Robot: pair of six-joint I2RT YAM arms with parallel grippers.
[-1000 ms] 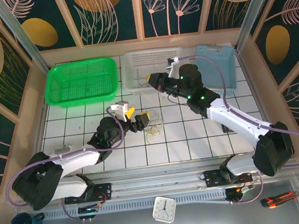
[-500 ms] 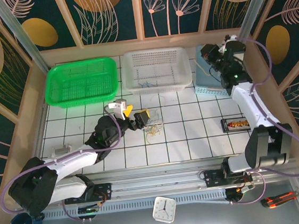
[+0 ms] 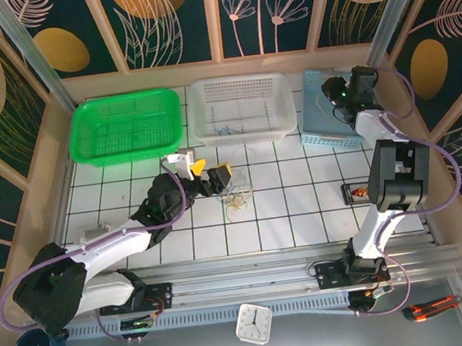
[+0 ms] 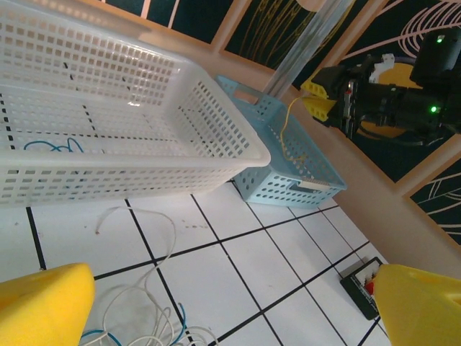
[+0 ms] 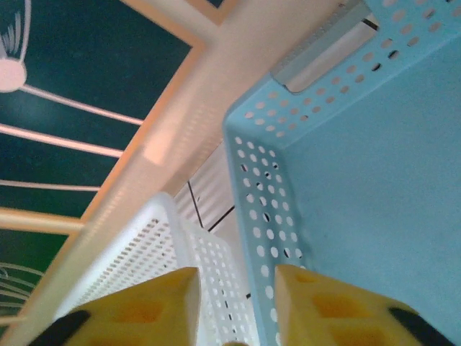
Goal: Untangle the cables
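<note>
Sorting is partway: the cables lie tangled just in front of the white basket, with one blue cable inside it. My right gripper has swung from that basket to the blue basket beside it. Its jaws now stand slightly parted, and the yellowish cable dangles in. My left gripper hovers over the tangle, spread wide and empty.

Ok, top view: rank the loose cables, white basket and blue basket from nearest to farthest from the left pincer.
1. Cables, just right of the left pincer.
2. White basket, behind it.
3. Blue basket, far right corner.
</note>
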